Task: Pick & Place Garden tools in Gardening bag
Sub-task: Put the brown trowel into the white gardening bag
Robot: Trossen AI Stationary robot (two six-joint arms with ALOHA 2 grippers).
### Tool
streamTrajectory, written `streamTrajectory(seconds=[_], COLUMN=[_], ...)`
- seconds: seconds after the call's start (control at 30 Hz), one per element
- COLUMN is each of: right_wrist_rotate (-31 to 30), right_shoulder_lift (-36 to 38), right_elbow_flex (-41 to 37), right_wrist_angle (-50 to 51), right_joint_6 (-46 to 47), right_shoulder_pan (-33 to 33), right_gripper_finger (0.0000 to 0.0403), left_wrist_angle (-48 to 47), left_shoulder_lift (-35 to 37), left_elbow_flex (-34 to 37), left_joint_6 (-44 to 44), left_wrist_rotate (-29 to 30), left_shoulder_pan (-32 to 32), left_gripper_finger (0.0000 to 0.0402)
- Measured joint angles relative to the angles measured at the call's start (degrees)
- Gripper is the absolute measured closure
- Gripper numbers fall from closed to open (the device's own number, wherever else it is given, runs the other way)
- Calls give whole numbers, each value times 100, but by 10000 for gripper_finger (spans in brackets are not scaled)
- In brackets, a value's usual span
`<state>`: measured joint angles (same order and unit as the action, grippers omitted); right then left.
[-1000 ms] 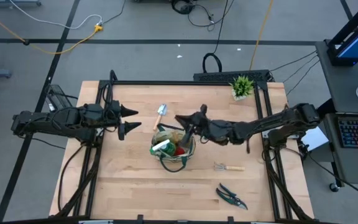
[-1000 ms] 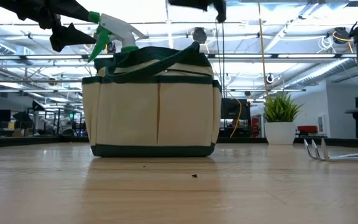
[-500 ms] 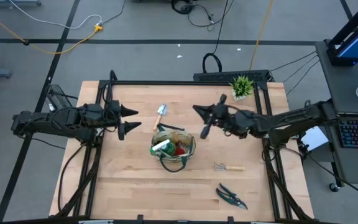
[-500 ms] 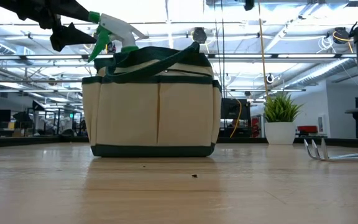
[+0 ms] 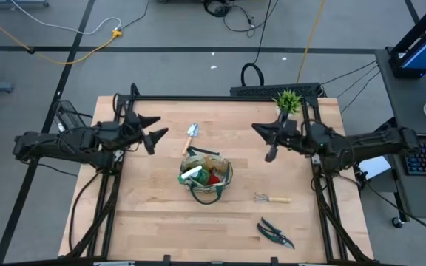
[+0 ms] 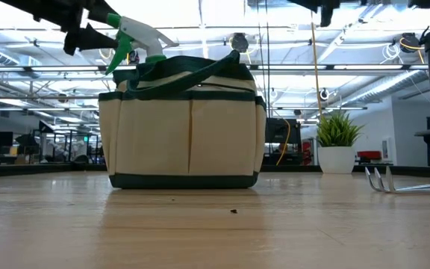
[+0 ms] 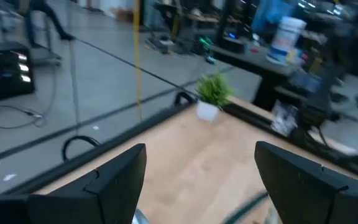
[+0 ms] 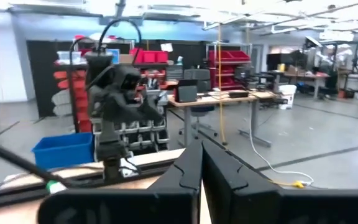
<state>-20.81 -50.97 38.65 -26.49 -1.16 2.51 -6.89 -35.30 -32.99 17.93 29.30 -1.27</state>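
Observation:
The khaki gardening bag (image 5: 207, 177) with dark green trim stands upright on its base in the middle of the table; it also shows in the low view (image 6: 181, 127). A green-and-white spray bottle (image 6: 136, 36) sticks out of its top and a red item (image 5: 214, 178) lies inside. A wooden-handled trowel (image 5: 191, 133) lies just beyond the bag. A small rake (image 5: 272, 198) and dark pruning shears (image 5: 275, 233) lie to the bag's near right. My left gripper (image 5: 156, 128) is open and empty, left of the trowel. My right gripper (image 5: 263, 140) is shut and empty, right of the bag.
A small potted green plant (image 5: 288, 102) stands at the table's far right corner and shows in the low view (image 6: 338, 142). Bare wood lies to the bag's near left. Dark frame rails run along the table's edges.
My right gripper has drawn back from above the bag toward the table's right edge and has risen out of the low view. My left gripper has shifted a little toward the far edge. The bag and the tools on the table have stayed where they were.

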Motion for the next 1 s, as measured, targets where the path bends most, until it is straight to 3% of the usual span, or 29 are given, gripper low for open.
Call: streamTrajectory(seconds=[0.17, 0.4, 0.57, 0.8, 1.0], right_wrist_rotate=[179, 185, 160, 163, 164], right_shoulder_lift=[391, 745, 995, 1539, 2211], right_elbow_flex=[-327, -710, -954, -1315, -1821], right_wrist_angle=[-28, -32, -27, -32, -160], right_joint_6=[-63, -424, -452, -449, -225], right_shoulder_pan=[-112, -119, -119, -119, -119], right_gripper_finger=[403, 403, 403, 403, 403], left_wrist_angle=[537, 542, 387, -1034, -1584], left_shoulder_lift=[-537, -1298, -1733, -2512, -3048], left_elbow_flex=[-7, -280, -580, -1302, -1667], left_joint_6=[19, -8, 27, 164, 304], left_wrist_rotate=[208, 164, -538, -1256, -1967], left_shoulder_pan=[-281, -794, -1200, -1565, -1832], left_gripper_finger=[94, 94, 94, 94, 94])
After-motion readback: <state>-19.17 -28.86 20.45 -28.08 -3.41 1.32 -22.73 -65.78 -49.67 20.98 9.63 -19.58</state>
